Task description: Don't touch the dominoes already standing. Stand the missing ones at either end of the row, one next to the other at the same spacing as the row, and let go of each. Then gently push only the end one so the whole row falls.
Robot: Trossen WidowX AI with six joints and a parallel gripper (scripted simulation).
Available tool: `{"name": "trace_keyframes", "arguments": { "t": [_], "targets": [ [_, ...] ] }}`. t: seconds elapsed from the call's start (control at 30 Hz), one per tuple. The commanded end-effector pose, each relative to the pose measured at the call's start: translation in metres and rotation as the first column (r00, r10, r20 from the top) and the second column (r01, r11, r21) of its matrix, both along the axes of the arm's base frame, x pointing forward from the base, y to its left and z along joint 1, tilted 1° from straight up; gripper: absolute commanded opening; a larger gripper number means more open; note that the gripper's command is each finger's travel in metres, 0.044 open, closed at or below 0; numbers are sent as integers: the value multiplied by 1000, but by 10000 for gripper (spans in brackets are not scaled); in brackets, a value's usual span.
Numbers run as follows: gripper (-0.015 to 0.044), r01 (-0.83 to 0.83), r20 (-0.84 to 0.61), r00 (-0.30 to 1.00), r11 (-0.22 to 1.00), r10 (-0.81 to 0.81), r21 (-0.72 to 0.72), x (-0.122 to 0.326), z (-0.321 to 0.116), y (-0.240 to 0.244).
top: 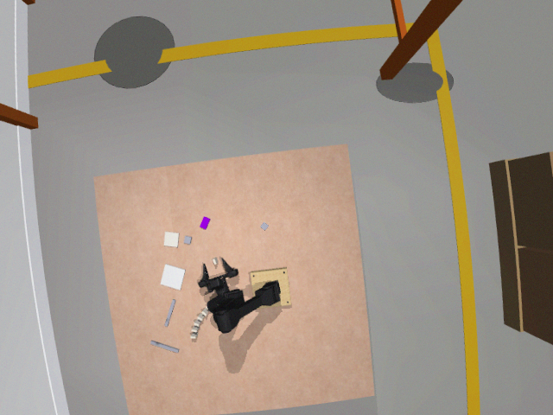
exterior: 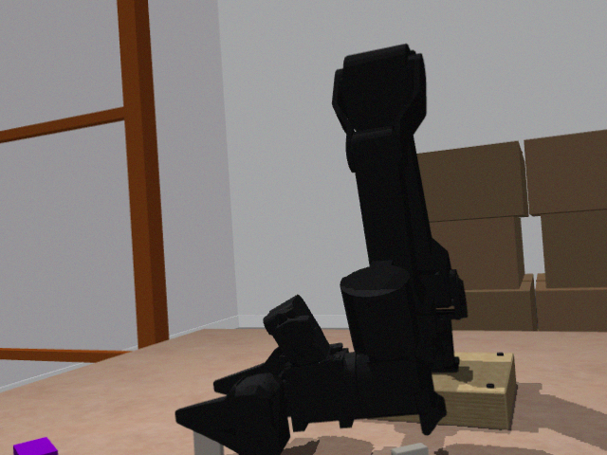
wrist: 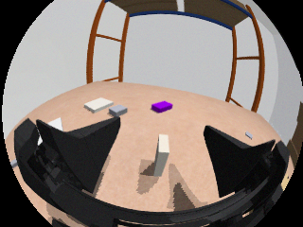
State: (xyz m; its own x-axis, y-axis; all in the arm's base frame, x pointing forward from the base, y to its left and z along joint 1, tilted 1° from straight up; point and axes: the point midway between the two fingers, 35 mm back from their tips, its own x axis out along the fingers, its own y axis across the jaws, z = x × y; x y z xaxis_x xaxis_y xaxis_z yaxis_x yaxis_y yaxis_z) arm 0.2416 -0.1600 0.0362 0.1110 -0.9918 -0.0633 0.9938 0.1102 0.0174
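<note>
A pale domino (top: 215,261) (exterior: 208,445) (wrist: 162,156) stands upright on the table between the widely spread fingers, with a gap to the finger on either side in the wrist view. My gripper (top: 212,260) (exterior: 196,400) (wrist: 165,127) is open, low over the table, and holds nothing. The curved row of several standing pale dominoes (top: 198,322) is behind the gripper, near the arm's elbow in the top view. The arm may hide part of the row's near end. The lone domino stands well apart from the visible row.
A purple block (top: 205,222) (exterior: 35,446) (wrist: 162,107), a small grey block (top: 187,239) (wrist: 117,111) and a cream slab (top: 171,239) (wrist: 98,104) lie beyond the fingers. A white slab (top: 173,277) and two grey bars (top: 169,312) (top: 164,346) lie left of the arm and row.
</note>
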Motion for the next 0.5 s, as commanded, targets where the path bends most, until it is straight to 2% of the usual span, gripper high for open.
{"name": "trace_keyframes", "arguments": {
  "t": [0.0, 0.2, 0.33, 0.47],
  "targets": [
    [440, 2, 16, 1000, 1000, -2, -1, -1, 26, 0],
    [440, -5, 0, 1000, 1000, 5, 3, 0, 34, 0],
    [440, -106, -288, 949, 990, 130, 97, 38, 22, -18],
    [440, -188, -548, 775, 943, 314, 275, 67, 10, -39]
  ]
}}
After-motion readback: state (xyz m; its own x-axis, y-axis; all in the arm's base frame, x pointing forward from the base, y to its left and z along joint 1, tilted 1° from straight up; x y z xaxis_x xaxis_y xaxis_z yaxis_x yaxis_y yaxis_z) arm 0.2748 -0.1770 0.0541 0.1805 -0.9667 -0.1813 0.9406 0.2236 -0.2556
